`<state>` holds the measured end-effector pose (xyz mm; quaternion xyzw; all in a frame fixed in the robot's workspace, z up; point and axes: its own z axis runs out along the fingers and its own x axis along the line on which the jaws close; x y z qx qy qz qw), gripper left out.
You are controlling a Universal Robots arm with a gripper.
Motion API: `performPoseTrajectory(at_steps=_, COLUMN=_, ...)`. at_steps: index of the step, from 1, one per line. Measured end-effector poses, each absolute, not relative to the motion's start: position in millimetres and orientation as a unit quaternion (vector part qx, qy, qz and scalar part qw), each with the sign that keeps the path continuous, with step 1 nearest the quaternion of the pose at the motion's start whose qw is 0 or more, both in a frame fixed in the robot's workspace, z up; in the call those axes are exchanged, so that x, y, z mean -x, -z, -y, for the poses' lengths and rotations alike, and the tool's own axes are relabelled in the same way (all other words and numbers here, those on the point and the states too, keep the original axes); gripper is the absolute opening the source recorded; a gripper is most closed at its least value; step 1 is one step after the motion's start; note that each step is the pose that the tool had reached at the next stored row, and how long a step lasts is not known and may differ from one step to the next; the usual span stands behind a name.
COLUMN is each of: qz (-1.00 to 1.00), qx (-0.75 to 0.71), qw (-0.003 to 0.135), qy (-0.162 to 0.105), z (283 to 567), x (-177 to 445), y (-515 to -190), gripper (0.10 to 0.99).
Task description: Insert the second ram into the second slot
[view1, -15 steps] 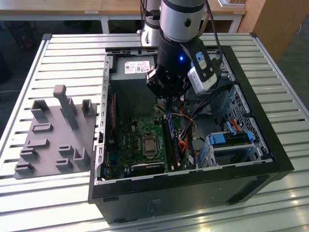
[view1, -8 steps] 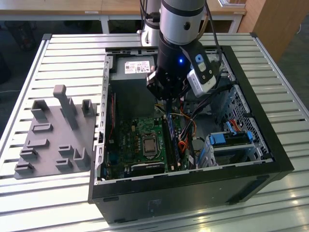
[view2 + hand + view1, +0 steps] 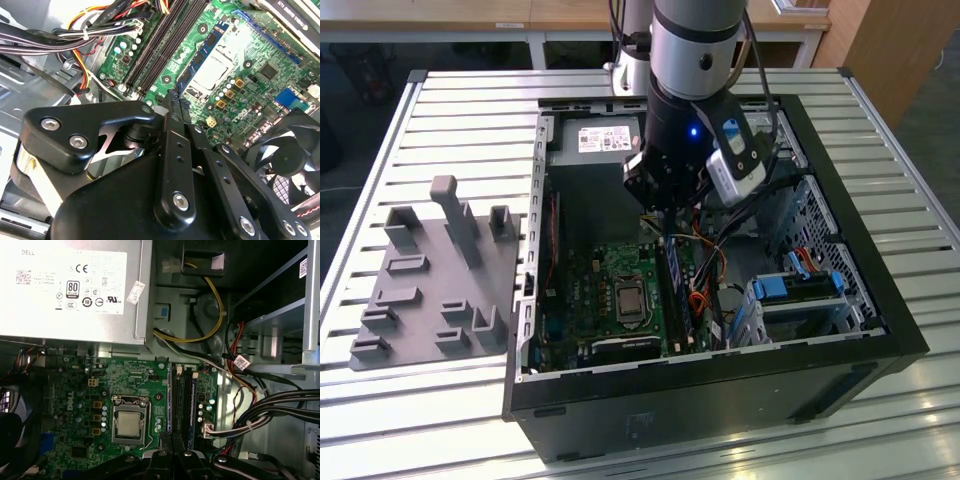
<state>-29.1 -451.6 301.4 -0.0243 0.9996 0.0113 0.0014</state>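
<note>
Our gripper [image 3: 174,97] is pinched tight on the middle of the ram [image 3: 202,55], which stands on edge just beside the socket [image 3: 627,300], on the exterior view's right. Cables [image 3: 705,265] crowd in further right, and the power supply [image 3: 605,140] sits at the far end.

An open desktop computer case [image 3: 670,410] lies on a slatted metal worktop [image 3: 470,110]. The arm reaches down into it, its claw [image 3: 664,222] at the middle of the second ram [image 3: 673,285], a blue stick beside the CPU socket [image 3: 627,300]. A grey fixture plate [image 3: 430,290] sits at the exterior view's left.
</note>
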Motion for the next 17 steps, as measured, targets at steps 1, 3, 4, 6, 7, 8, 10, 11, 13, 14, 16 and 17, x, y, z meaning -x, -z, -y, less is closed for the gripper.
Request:
performPoseTrajectory(at_steps=1, qz=-1.000, qx=0.024, qw=0.001, qy=-0.011, z=451.6, x=29.1, y=-301.0, gripper=0.114)
performPoseTrajectory(at_steps=3, qz=-1.000, qx=0.024, qw=0.001, qy=-0.011, z=451.6, x=29.0, y=-300.4, gripper=0.114)
performPoseTrajectory(at_steps=4, qz=-1.000, qx=0.024, qw=0.001, qy=-0.010, z=451.5, x=29.0, y=-300.2, gripper=0.114)
performPoseTrajectory(at_steps=6, qz=-1.000, qx=0.024, qw=0.001, qy=-0.009, z=451.6, x=29.1, y=-300.1, gripper=0.114)
performPoseTrajectory(at_steps=7, qz=-1.000, qx=0.024, qw=0.001, qy=-0.009, z=451.6, x=29.0, y=-300.0, gripper=0.114)
performPoseTrajectory(at_steps=8, qz=-1.000, qx=0.024, qw=0.001, qy=-0.009, z=451.6, x=29.0, y=-299.7, gripper=0.114)
performPoseTrajectory(at_steps=10, qz=-1.000, qx=0.024, qw=0.001, qy=-0.009, z=451.5, x=29.0, y=-299.1, gripper=0.114)
performPoseTrajectory(at_steps=11, qz=-1.000, qx=0.024, qw=0.001, qy=-0.009, z=451.6, x=29.1, y=-298.6, gripper=0.114)
performPoseTrajectory(at_steps=13, qz=-1.000, qx=0.024, qw=0.001, qy=-0.009, z=452.3, x=29.2, y=-297.5, gripper=0.114)
performPoseTrajectory(at_steps=14, qz=-1.000, qx=0.023, qw=0.001, qy=-0.009, z=453.2, x=29.3, y=-296.7, gripper=0.114)
performPoseTrajectory(at_steps=16, qz=-1.000, qx=0.021, qw=0.001, qy=-0.009, z=454.1, x=29.3, y=-293.6, gripper=0.114)
performPoseTrajectory(at_steps=17, qz=-1.000, qx=0.018, qw=0.001, qy=-0.009, z=454.2, x=29.3, y=-292.2, gripper=0.114)
